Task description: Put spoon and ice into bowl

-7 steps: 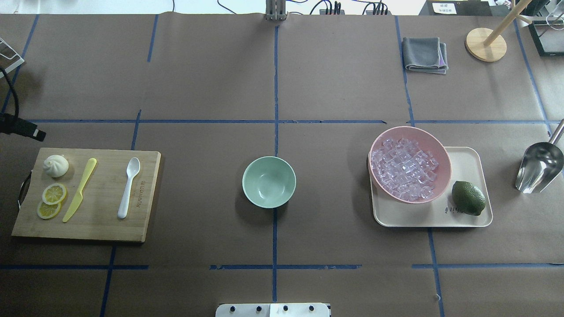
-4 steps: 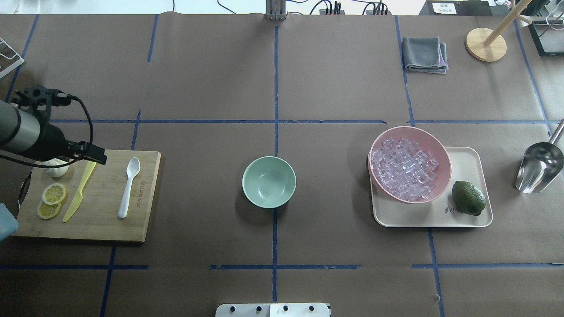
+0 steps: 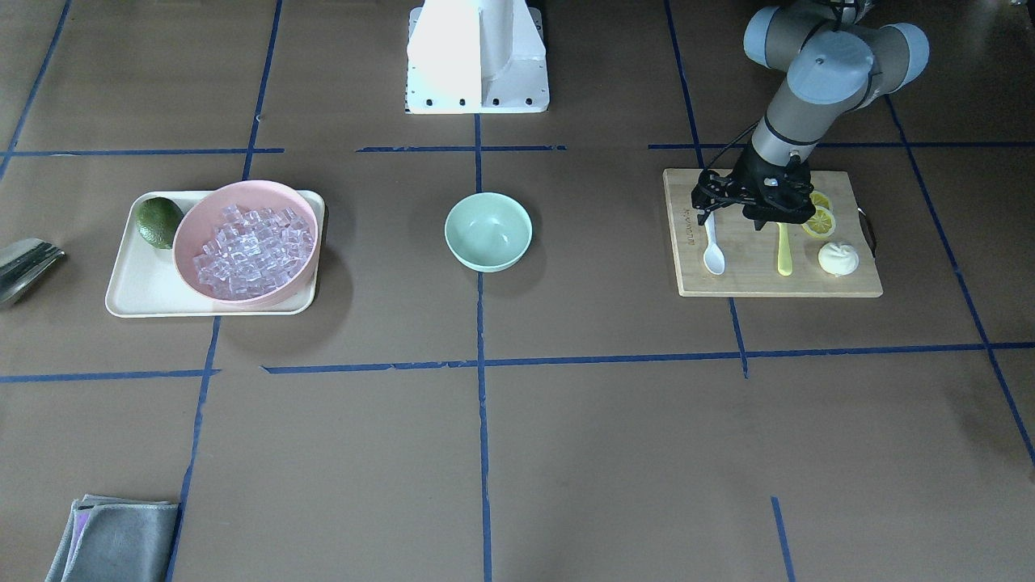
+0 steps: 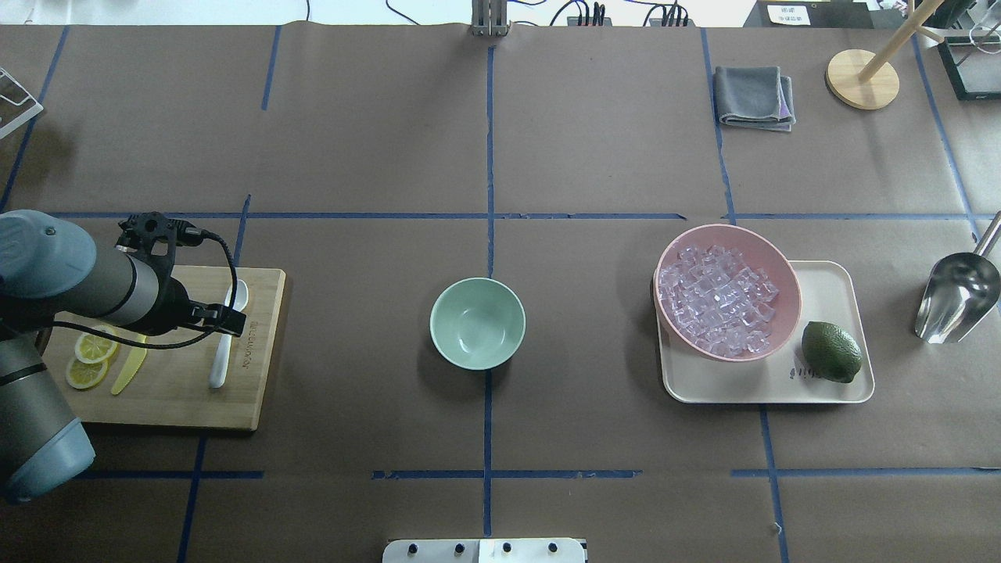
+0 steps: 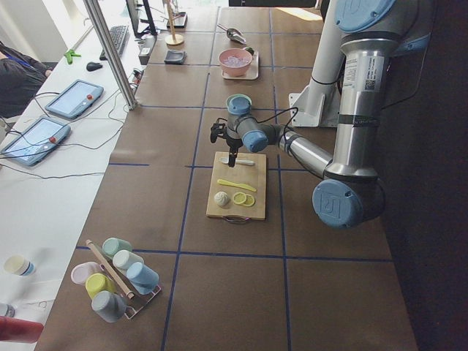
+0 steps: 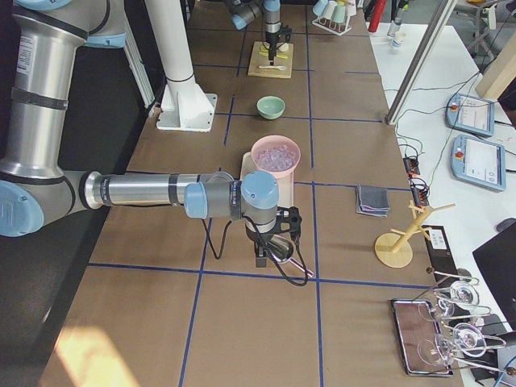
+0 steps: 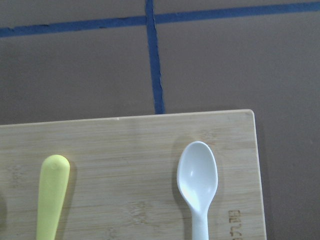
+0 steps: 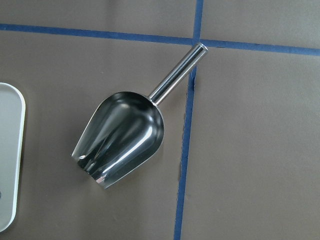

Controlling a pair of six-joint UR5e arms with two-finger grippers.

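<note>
The white spoon point(image 4: 220, 358) lies on the wooden cutting board point(image 4: 258, 352) at the left and also shows in the left wrist view point(image 7: 197, 176). My left gripper point(image 3: 732, 218) hangs over the board above the spoon's handle, between the spoon point(image 3: 713, 255) and the knife; it looks open and empty. The mint-green bowl point(image 4: 477, 323) stands empty at the table's middle. The ice point(image 4: 715, 301) fills a pink bowl point(image 4: 791, 275) on the right. My right gripper point(image 6: 270, 248) shows only in the exterior right view, over a metal scoop point(image 8: 122, 135); it is open.
A yellow-green knife point(image 4: 129, 369), lemon slices point(image 4: 92, 348) and a white bun point(image 3: 838, 259) share the board. The pink bowl and a lime point(image 4: 831, 352) sit on a cream tray point(image 4: 829, 274). The metal scoop point(image 4: 956, 297) lies right of the tray. A grey cloth point(image 4: 755, 96) and a wooden stand point(image 4: 862, 78) are far right.
My left arm has come in from the left edge and moved right over the cutting board. It now covers the bun and part of the spoon. Nothing else has moved.
</note>
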